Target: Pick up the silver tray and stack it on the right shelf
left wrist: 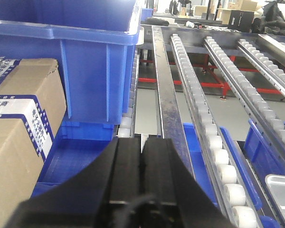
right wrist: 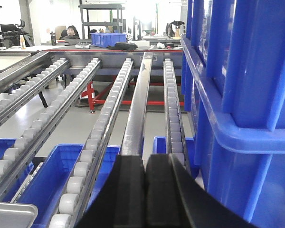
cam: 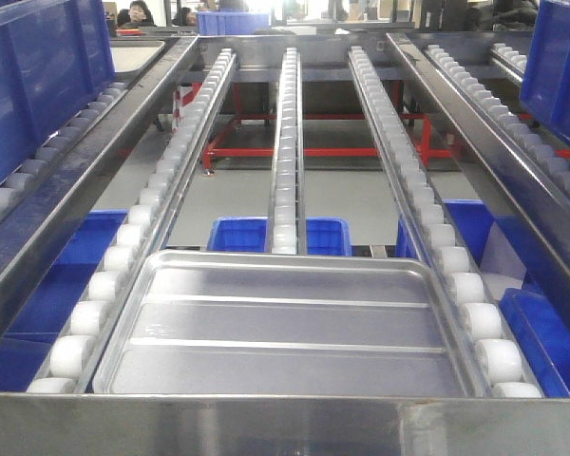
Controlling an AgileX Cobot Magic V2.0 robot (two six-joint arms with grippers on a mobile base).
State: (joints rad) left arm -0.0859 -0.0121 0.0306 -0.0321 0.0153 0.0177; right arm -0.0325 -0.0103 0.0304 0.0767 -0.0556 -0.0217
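On steel roller-rail shelf (cam: 285, 427), shallow rectangular ridged silver metal tray (cam: 285, 328) lay flat at front edge, centred btwn shelf's sides, left fingers (left wrist: 128, 166) clenched w/ nothing held, right fingers (right wrist: 130, 180) likewise clenched, big blue plastic crate (left wrist: 95, 71) near left fingers.

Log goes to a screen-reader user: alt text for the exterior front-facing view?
A silver tray with two long floor ridges lies on the roller shelf, just behind its shiny steel front lip, flanked by rails of white rollers. Blue bins show on a lower level beyond it.
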